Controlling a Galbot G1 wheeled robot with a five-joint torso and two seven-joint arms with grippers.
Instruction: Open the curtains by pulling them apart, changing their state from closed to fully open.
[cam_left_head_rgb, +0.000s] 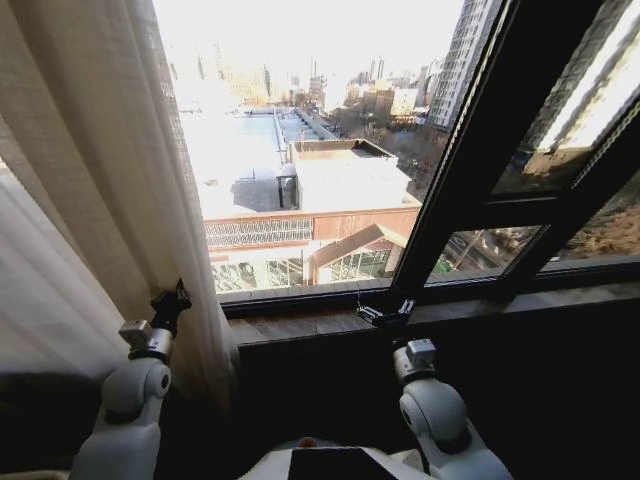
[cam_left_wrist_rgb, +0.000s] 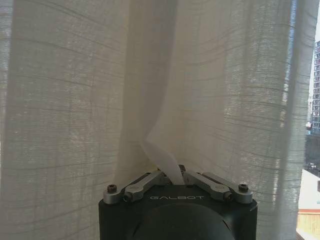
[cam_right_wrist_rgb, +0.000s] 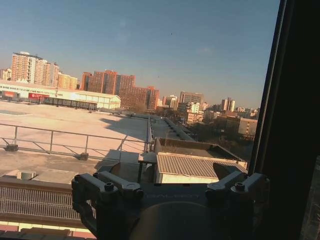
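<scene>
The curtains hang as sheer white pleated fabric gathered at the left of the window, and the glass to their right is uncovered. My left gripper is at the curtain's inner edge, low down near the sill. In the left wrist view the left gripper is shut on a pinched fold of the curtains. My right gripper is held up at the sill by the dark window post, apart from any fabric. In the right wrist view the right gripper is open, with nothing between its fingers.
A dark slanted window post and a casement frame stand right of centre. The stone sill runs across, with a dark wall below it. City roofs lie beyond the glass.
</scene>
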